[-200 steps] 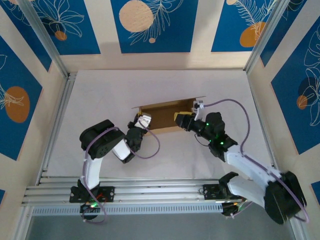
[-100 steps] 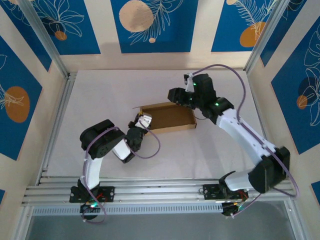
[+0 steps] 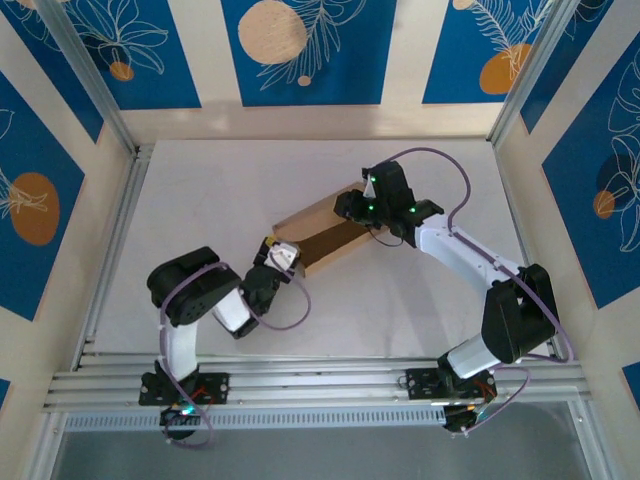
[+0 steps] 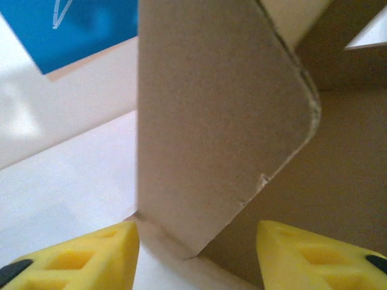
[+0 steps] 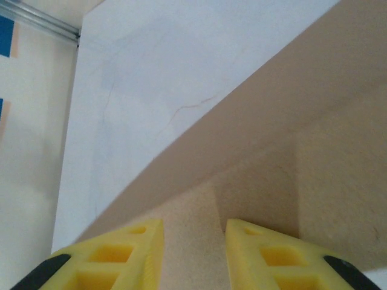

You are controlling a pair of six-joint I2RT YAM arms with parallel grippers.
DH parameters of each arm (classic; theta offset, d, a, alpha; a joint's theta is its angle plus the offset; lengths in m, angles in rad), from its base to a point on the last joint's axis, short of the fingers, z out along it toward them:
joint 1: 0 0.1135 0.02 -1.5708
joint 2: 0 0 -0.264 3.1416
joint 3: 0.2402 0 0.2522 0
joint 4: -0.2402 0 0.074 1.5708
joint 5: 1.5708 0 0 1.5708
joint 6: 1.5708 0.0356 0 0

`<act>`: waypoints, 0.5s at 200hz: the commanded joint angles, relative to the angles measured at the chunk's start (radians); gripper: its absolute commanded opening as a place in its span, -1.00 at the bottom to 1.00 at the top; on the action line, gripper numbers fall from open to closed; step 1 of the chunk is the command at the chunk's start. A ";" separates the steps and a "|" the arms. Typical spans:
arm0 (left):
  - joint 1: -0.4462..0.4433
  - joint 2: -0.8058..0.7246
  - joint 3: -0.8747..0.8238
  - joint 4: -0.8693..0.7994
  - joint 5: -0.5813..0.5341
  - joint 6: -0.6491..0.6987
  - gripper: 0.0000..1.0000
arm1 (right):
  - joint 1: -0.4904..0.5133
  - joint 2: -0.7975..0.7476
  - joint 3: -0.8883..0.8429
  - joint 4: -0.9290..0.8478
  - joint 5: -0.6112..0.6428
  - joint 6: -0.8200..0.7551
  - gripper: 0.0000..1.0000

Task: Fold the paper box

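The paper box point(image 3: 320, 232) is a shallow brown cardboard box lying slantwise in the middle of the white table, its right end turned toward the far side. My left gripper point(image 3: 280, 252) is at its near left corner. In the left wrist view the left gripper point(image 4: 196, 257) is open, and a rounded upright flap of the paper box point(image 4: 224, 121) stands between the yellow fingers with gaps on both sides. My right gripper point(image 3: 352, 208) is at the box's far right end. In the right wrist view the right gripper point(image 5: 193, 257) has its jaws part open around a thick strip of the box's wall point(image 5: 187, 241).
The white table surface point(image 3: 220, 190) lies free to the left of and beyond the box. Aluminium rails run along the near edge point(image 3: 320, 385) and the left side point(image 3: 115, 240). Blue patterned walls enclose the table. A purple cable point(image 3: 440, 165) loops over the right arm.
The left gripper has opened off the box's left flap. The right gripper dropped onto the box's far right end, and the box turned, its right end swinging away from me.
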 commanded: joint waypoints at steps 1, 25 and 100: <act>-0.081 -0.011 -0.060 -0.138 0.093 -0.036 0.13 | -0.018 0.045 -0.033 -0.025 -0.061 0.038 -0.31; -0.130 -0.059 -0.102 -0.141 0.092 -0.050 0.17 | -0.031 0.067 -0.028 -0.025 -0.076 0.035 -0.31; -0.145 -0.142 -0.079 -0.284 0.166 -0.091 0.11 | -0.040 0.149 0.075 -0.173 -0.050 -0.047 -0.29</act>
